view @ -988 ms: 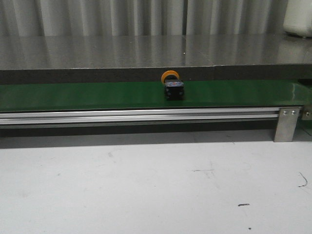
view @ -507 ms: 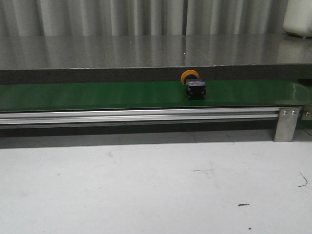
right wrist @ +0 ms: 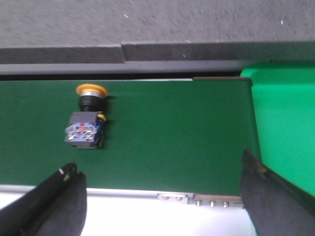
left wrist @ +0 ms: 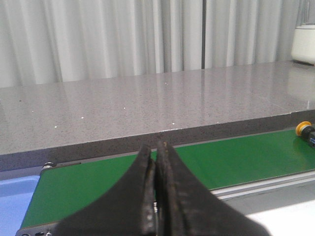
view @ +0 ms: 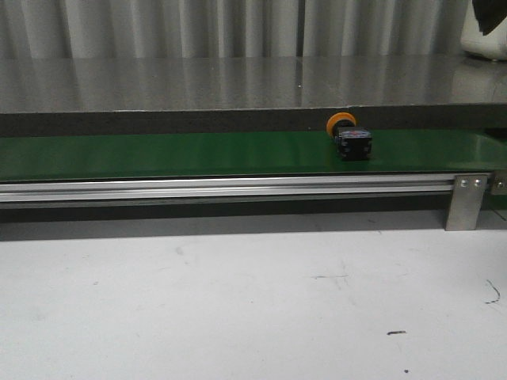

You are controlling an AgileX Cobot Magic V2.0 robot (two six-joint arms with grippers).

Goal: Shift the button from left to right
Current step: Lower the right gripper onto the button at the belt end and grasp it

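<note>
The button (view: 351, 141), a black boxy body with an orange cap, lies on its side on the long green belt (view: 158, 154), right of the middle. In the right wrist view the button (right wrist: 87, 118) lies cap towards the far edge of the belt (right wrist: 172, 132). My right gripper (right wrist: 157, 162) is open and empty above the belt's near edge, with the button off to one side beyond one fingertip. My left gripper (left wrist: 156, 145) is shut and empty over the left end of the belt (left wrist: 236, 162). The button (left wrist: 306, 132) shows far off along the belt.
A grey stone counter (view: 238, 83) runs behind the belt and an aluminium rail (view: 238, 188) with a bracket (view: 466, 199) in front. A blue bin (left wrist: 15, 196) sits at the belt's left end, a bright green surface (right wrist: 283, 128) at its right end. A white container (view: 487, 39) stands at the back right.
The button has travelled to the right along the belt, about a sixth of the view's width. A dark shape has come into the top right corner of the front view.
</note>
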